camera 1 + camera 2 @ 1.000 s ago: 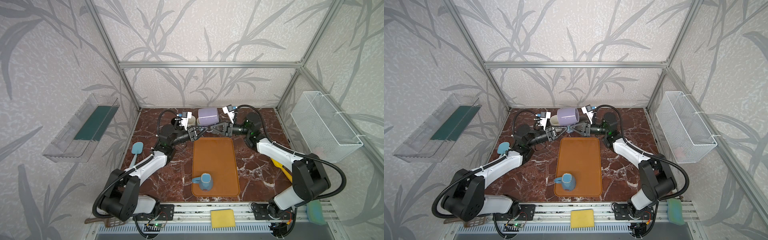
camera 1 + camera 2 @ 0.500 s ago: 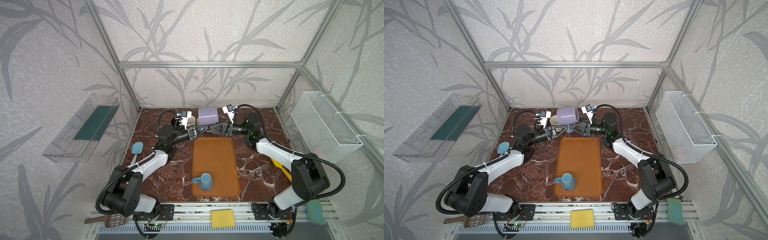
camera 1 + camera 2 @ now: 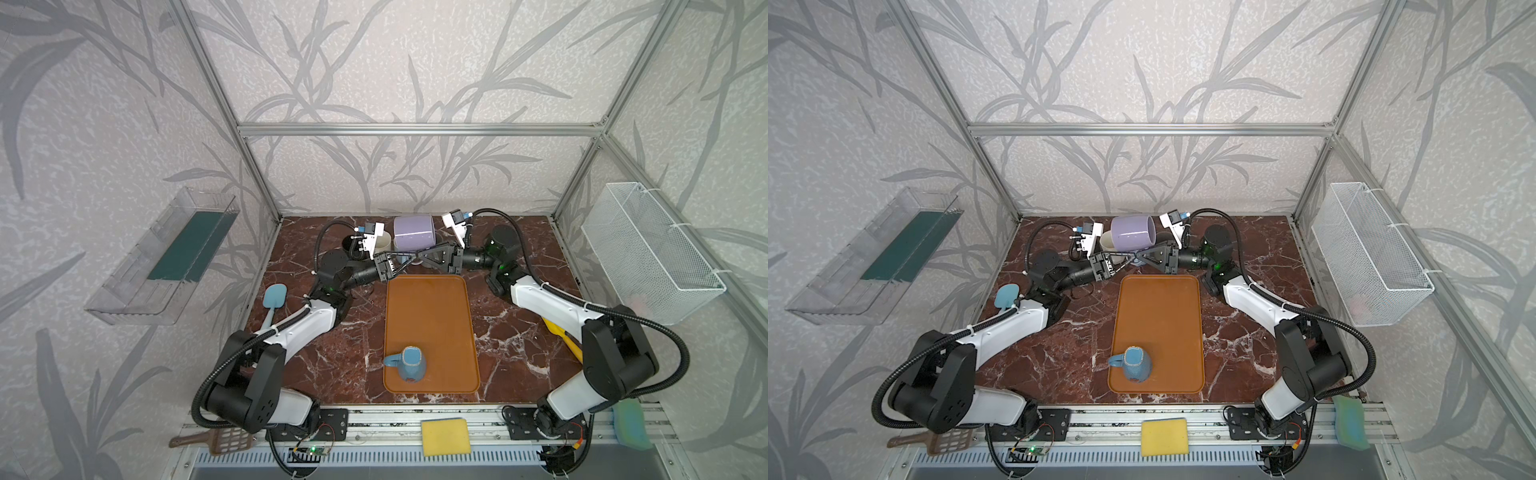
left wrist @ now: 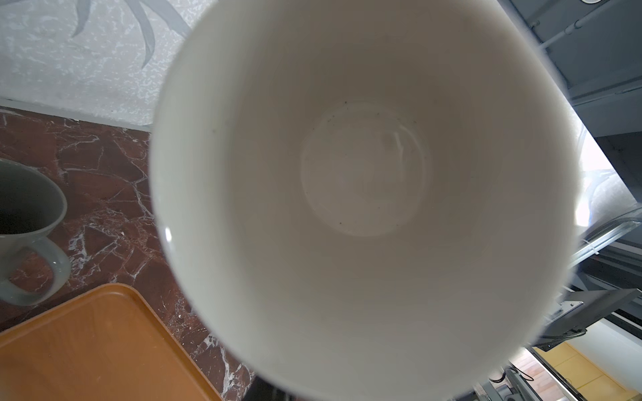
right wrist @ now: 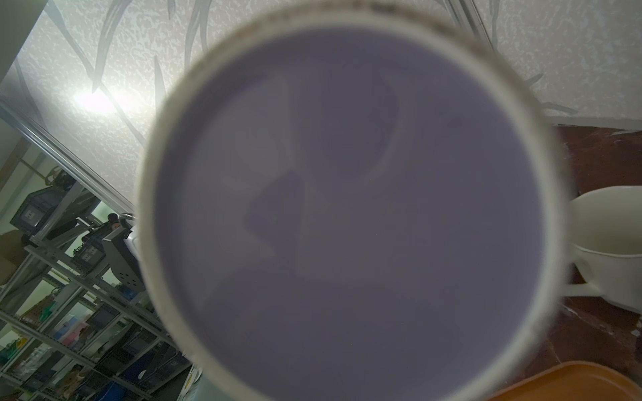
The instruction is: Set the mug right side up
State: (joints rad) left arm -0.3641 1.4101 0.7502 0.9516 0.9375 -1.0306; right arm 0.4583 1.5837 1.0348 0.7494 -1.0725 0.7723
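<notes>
**Lavender mug (image 3: 414, 232) on its side at the back of the bench (image 3: 357, 340), turn about half done**

Your right gripper (image 3: 417, 260) reaches in under the mug with its jaws drawn almost together. The mug looks raised off the marble, so read that as a clamp on it. The grip is most likely at the handle, which is too small to make out. Your left gripper (image 3: 404, 263) sits opposite, tip to tip with the right one at the same spot below the mug. Its jaws are nearly shut, though you cannot tell whether they are still closing.

The mug lies level, its white inside facing the left wrist camera and its lavender base facing the right. Just beside its mouth stands a cream mug (image 3: 383, 241), upright, and beyond its base is a pale grey mug (image 3: 348, 246). The orange tray (image 3: 430, 316) begins just in front of the grippers, with a blue mug (image 3: 409, 365) at its near end.

The next move calls for a further quarter roll so the mouth faces up. Keep one gripper holding firmly, with the other either sharing the load or well clear. Then lower the mug onto bare marble or the tray without knocking the cream mug.
</notes>
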